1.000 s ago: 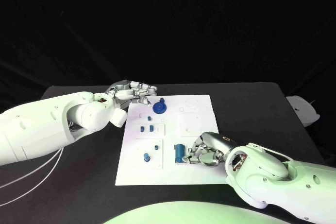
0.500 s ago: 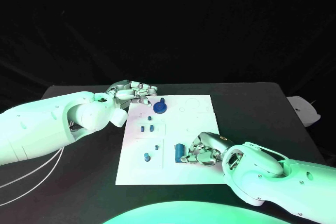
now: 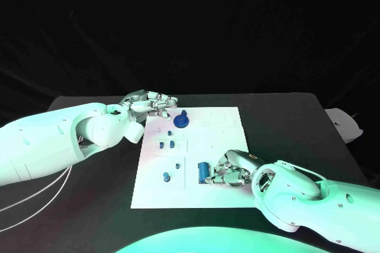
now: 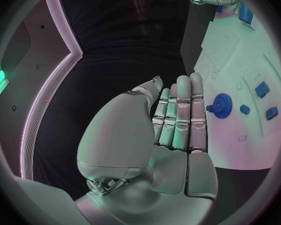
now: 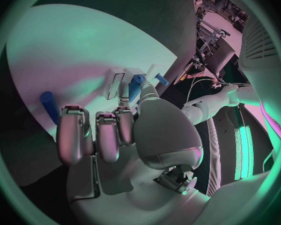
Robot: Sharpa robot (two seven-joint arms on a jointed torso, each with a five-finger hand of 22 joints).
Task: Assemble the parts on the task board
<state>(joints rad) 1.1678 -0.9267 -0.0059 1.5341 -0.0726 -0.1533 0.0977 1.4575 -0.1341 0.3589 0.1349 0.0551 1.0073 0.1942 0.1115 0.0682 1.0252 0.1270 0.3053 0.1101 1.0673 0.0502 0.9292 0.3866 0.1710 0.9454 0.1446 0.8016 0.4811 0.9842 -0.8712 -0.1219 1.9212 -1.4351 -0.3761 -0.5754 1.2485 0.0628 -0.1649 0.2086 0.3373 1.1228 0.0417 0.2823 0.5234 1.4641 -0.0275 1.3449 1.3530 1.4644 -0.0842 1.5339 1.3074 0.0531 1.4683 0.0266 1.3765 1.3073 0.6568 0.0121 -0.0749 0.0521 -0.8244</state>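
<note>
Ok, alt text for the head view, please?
A white task board lies on a black table with small blue parts on it. The right hand rests beside a blue cylinder; the left hand sits near a blue gear.

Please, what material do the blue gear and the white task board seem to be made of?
The blue gear looks like matte plastic, possibly printed: an even, saturated colour without metallic shine. The task board appears to be smooth white plastic or coated sheet, since its surface is flat, uniform and only softly reflective. Neither can be confirmed by sight.
</note>
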